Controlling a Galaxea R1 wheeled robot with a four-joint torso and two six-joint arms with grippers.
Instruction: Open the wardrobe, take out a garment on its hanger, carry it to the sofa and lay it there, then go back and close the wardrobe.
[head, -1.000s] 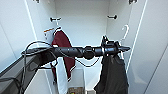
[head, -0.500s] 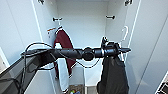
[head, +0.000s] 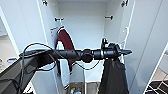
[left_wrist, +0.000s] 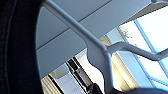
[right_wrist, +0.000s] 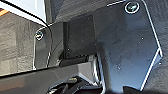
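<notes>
I have the left claw (head: 126, 52) gripping the thin white hanger (left_wrist: 100, 50) so the plain black shirt (head: 113, 77) hangs free in front of the open tall white wardrobe (head: 82, 30), beside a dark red garment (head: 66, 43). I cannot tell the right claw's state.

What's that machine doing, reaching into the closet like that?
It is fetching clothes. The wardrobe stands open, and the robot's left arm stretches across the opening with its left gripper at the top of the black shirt, which hangs below it on a white hanger. A dark red garment hangs inside, to the left.
</notes>
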